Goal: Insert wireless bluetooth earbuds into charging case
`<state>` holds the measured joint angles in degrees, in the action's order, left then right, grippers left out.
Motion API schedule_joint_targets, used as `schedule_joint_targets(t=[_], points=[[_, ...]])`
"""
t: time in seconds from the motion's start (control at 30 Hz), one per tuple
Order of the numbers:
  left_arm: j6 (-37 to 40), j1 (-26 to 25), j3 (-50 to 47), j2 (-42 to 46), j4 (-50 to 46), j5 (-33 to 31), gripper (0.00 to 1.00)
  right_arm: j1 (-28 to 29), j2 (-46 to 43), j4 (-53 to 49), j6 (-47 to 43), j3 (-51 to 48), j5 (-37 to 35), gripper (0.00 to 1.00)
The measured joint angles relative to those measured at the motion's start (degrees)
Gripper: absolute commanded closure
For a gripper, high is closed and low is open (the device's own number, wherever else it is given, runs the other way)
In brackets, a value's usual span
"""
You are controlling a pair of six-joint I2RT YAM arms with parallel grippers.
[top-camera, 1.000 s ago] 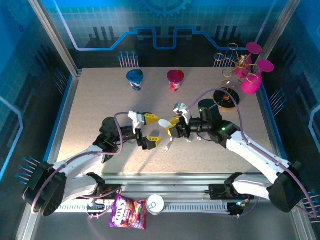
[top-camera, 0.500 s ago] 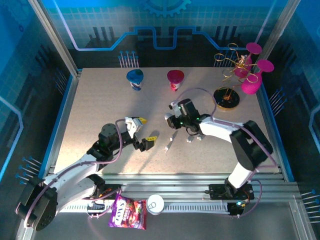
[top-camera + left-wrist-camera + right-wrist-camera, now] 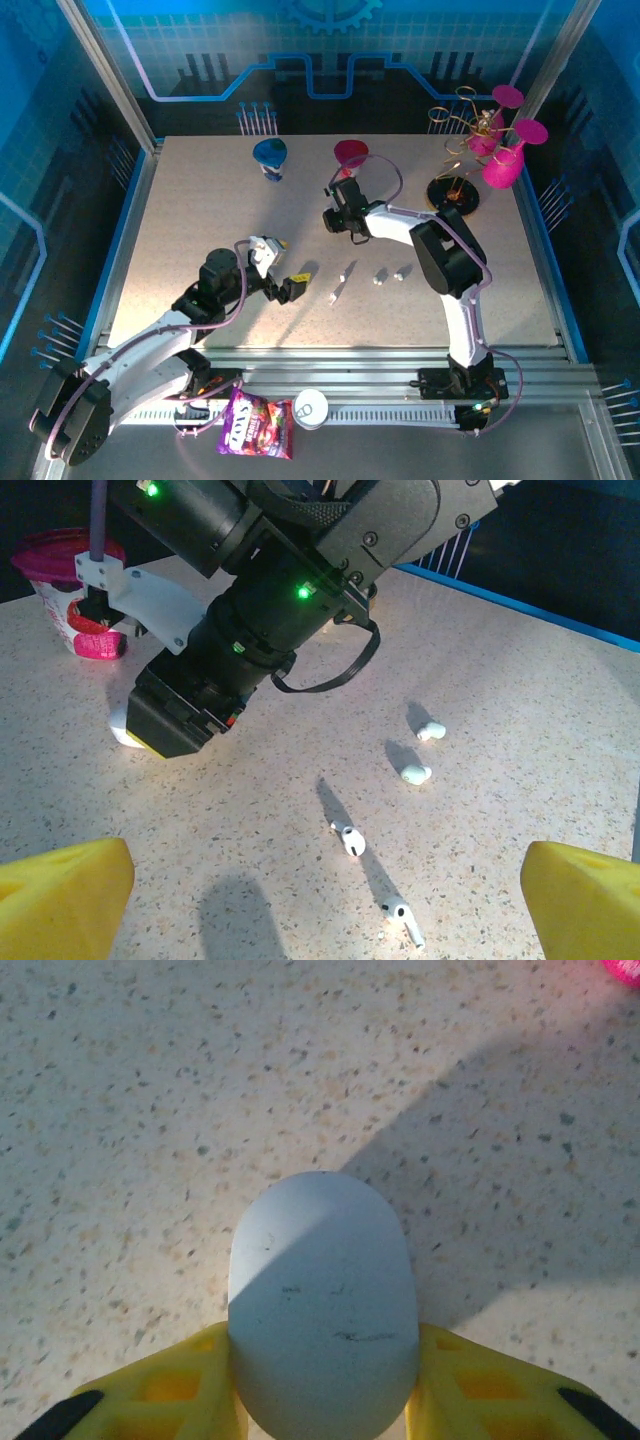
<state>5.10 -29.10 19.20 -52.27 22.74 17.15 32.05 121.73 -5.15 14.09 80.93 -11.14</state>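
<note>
Right claw (image 3: 325,1360), clamped on charging case (image 3: 322,1280), moved it beside pink cup (image 3: 350,158), away from earbuds (image 3: 349,840); left claw (image 3: 325,890) apart.

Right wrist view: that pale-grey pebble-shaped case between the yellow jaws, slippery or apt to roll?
Probably slippery: the smooth pale-grey pebble-shaped plastic case offers only curved sides to grip. Likely stiff: no visible flex. Its rounded shell might rock if pushed.
</note>
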Motion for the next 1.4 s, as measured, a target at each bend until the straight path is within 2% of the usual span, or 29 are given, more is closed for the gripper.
schedule_joint_targets(t=[0.2, 0.3, 0.6, 0.8, 0.9, 1.13, 1.33, 1.4], points=[[0.0, -0.1, 0.0, -0.2, -0.4, -0.9, 0.01, -0.3, -0.8, -1.2, 0.0, -1.1, -0.3, 0.28], [-0.5, -0.1, 0.0, -0.6, -1.6, -2.1, 0.01, -0.4, -5.4, -0.7, -1.0, -6.3, 0.1, 0.20], [-0.7, -1.1, 4.1, -4.6, -9.4, -6.5, 0.02, -1.1, -29.3, 5.6, -3.1, -24.3, 5.0, 0.19], [-3.7, -7.0, 8.8, -10.2, -16.3, -15.0, 0.05, -4.1, -39.8, 6.4, -2.5, -33.7, 6.1, 0.19], [-6.8, -9.9, 9.6, -11.6, -19.6, -19.9, 0.18, -5.6, -42.8, 6.1, -2.1, -37.0, 7.0, 0.20], [-13.0, -12.3, 12.7, -19.3, -25.9, -30.1, 0.25, -6.8, -46.3, 6.8, -0.5, -41.6, 9.3, 0.19], [-15.6, -13.8, 14.3, -25.3, -27.2, -33.1, 0.33, -6.8, -46.4, 7.0, 0.1, -42.1, 10.3, 0.19], [-15.9, -13.9, 14.4, -26.6, -27.5, -33.3, 0.39, -6.8, -46.5, 6.9, 0.1, -42.1, 10.4, 0.19]])
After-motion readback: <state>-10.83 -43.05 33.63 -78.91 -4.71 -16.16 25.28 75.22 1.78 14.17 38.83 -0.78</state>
